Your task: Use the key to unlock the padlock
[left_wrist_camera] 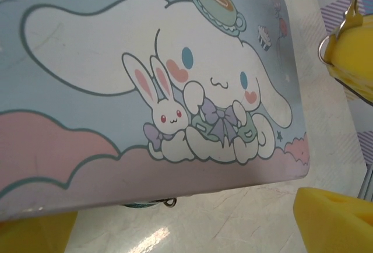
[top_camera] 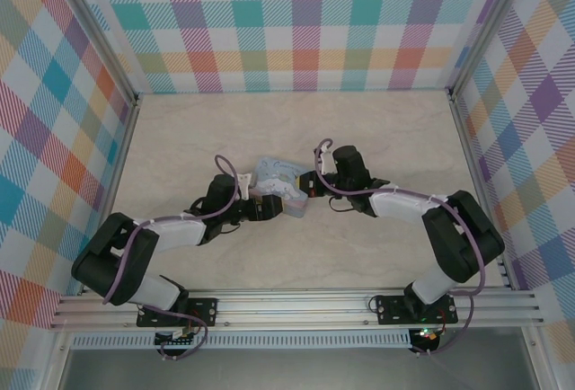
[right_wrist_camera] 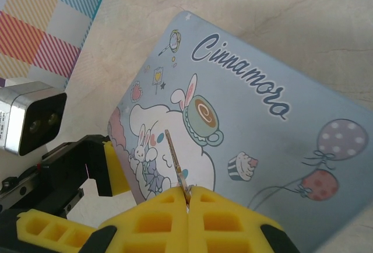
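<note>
Both arms bend in toward the scene's middle, elbows splayed outward; the left tool gapes wide, while the right tool, just right of it, pinches the key.

Left wrist view: the pale blue rectangular tin with the white cartoon character runs off the frame at 9 and 12 o'clock, so its full outline is lost. At 6 o'clock, a sliver of the tiny blue-bodied padlock with a thin metal shackle pokes out from under the tin's near edge. Nearly all of it is hidden, so I honestly can't tell if it's locked. The left gripper has its yellow foam pads chopped by the frame at 5 and 7 o'clock.

Right wrist view: the thin brass-coloured metal key has its base buried between the right gripper pads.

Top view: padlock and key are too small to pick out.
</note>
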{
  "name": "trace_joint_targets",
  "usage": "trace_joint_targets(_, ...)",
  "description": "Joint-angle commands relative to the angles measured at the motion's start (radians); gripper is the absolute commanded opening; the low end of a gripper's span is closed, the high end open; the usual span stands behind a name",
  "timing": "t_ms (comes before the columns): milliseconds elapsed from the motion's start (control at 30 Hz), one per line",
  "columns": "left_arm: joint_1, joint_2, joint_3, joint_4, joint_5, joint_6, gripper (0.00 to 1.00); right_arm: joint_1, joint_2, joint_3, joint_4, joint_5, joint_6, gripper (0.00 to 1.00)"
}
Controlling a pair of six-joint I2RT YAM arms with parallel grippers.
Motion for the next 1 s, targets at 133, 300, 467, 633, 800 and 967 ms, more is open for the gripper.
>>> trace_joint_targets(133, 0.006, 0.067, -0.001, 0.098, 0.019, 0.043, 0.92, 0.010, 0.044, 0.047, 0.028, 0.008, -0.003, 0.00)
trace_joint_targets(300, 0.007, 0.116, 0.050, 0.092, 0.029, 0.066, 0.90, 0.010, 0.077, 0.067, 0.000, 0.024, 0.001, 0.00)
trace_joint_targets(467, 0.009, 0.159, 0.067, 0.104, 0.063, 0.085, 0.86, 0.010, 0.100, 0.084, -0.038, 0.042, 0.007, 0.00)
trace_joint_targets(633, 0.008, 0.170, 0.025, 0.169, 0.082, 0.070, 0.81, 0.010, 0.117, 0.084, -0.034, 0.041, 0.011, 0.00)
trace_joint_targets(800, -0.017, 0.186, 0.008, 0.190, 0.081, 0.068, 0.77, 0.011, 0.130, 0.087, -0.027, 0.036, 0.013, 0.00)
trace_joint_targets(967, -0.050, 0.216, 0.007, 0.217, 0.051, 0.057, 0.75, 0.012, 0.130, 0.087, -0.027, 0.039, 0.012, 0.00)
